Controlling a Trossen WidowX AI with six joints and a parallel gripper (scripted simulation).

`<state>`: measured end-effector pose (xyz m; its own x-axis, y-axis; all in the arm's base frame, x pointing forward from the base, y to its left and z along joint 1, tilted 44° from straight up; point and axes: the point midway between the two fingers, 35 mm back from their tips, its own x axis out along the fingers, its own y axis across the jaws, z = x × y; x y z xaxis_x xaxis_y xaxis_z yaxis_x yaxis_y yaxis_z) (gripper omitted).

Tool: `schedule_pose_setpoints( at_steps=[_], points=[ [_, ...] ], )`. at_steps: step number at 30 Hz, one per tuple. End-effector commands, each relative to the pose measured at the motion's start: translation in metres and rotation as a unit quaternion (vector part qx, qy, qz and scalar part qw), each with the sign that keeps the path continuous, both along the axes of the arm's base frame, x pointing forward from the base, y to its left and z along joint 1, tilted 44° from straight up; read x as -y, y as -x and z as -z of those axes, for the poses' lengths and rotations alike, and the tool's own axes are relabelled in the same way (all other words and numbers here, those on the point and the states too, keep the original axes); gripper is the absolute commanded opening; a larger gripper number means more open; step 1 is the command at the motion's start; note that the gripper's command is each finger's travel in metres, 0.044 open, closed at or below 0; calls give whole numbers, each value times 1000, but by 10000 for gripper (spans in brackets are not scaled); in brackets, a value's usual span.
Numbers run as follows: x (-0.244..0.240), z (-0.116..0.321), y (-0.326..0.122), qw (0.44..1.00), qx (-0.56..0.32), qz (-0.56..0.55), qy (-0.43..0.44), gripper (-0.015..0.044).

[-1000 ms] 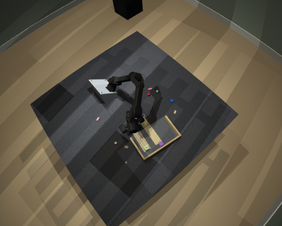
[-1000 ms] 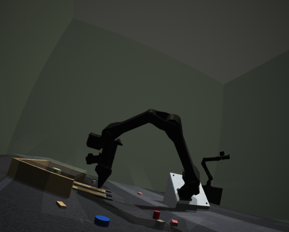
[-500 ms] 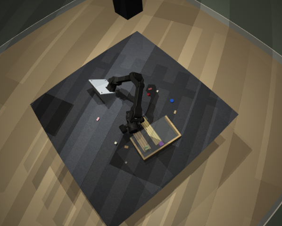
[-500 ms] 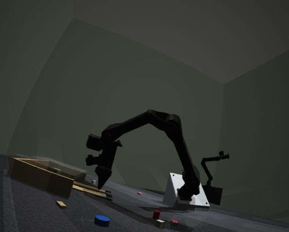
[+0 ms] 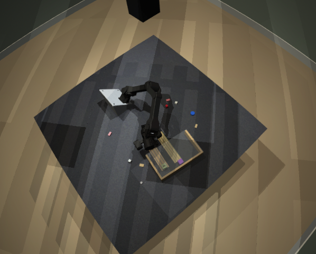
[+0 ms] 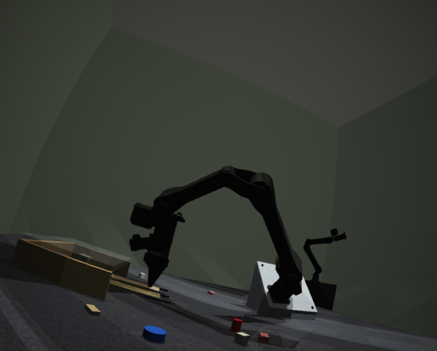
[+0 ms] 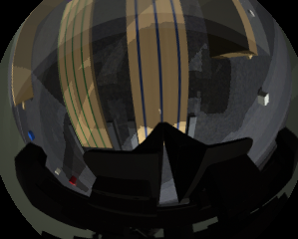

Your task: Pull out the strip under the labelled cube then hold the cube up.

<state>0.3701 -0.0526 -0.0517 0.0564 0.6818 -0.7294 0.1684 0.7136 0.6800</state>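
Note:
The labelled cube (image 5: 164, 165) (image 6: 84, 258), pale green with a dark mark, sits on the far end of the blue-lined wooden strip (image 5: 158, 157) (image 7: 148, 60) inside the low wooden box (image 5: 183, 166) (image 6: 84, 281). A green-lined strip (image 5: 170, 148) (image 7: 88, 75) lies beside it, with a purple cube (image 5: 180, 161) at its far end. Both strips stick out of the box's open side. My gripper (image 6: 150, 285) (image 7: 162, 125) is shut and empty, pointing down at the blue-lined strip's outer end. Whether the tips touch the strip I cannot tell. The cubes are out of the wrist view.
A clear cover lies over the box. Dark thin rails flank the strips' outer ends. A blue disc (image 5: 192, 112) (image 6: 154, 333), a red cylinder (image 5: 166, 106) (image 6: 236, 325) and several small blocks lie around. The arm's sloped white base plate (image 5: 109, 94) stands behind.

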Motion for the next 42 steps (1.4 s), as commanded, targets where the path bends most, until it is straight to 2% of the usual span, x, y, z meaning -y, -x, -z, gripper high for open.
schedule_pose_setpoints(
  at_steps=[1,42],
  points=[
    [-2,0,0,1000,-1,1,-2,0],
    [-5,3,6,1000,-1,1,-2,0]
  ],
)
